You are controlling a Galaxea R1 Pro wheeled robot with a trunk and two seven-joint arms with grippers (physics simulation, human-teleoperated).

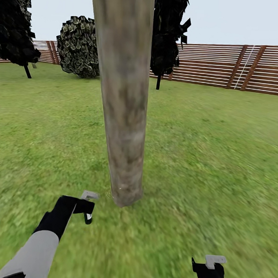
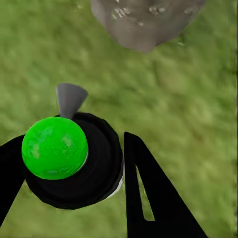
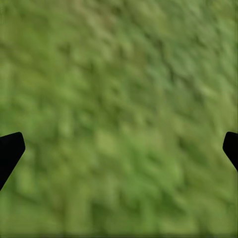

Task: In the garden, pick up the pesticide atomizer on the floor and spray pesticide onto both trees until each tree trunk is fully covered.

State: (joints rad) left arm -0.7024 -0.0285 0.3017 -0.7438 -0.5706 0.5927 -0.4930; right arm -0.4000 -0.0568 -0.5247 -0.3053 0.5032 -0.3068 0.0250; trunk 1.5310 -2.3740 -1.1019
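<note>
- The atomizer [image 2: 74, 161] is clamped between the fingers [image 2: 148, 198] of the left gripper [image 1: 87, 211], its green spot [image 2: 54, 148] turned toward the wrist camera and its grey spray head [image 2: 70, 98] pointed at the trunk [image 1: 124, 97].
- The left gripper is held low over the grass [image 1: 219, 159], just beside the trunk's foot.
- The trunk is seen rising slightly tilted from the lawn, mottled grey-brown.
- The right gripper [image 1: 209, 271] is held spread wide over bare grass, well apart from the trunk, with nothing between its fingertips [image 3: 10, 148].
- A slatted fence [image 1: 224, 68], a bush [image 1: 78, 46] and two dark cone trees [image 1: 166, 38] are seen behind.
</note>
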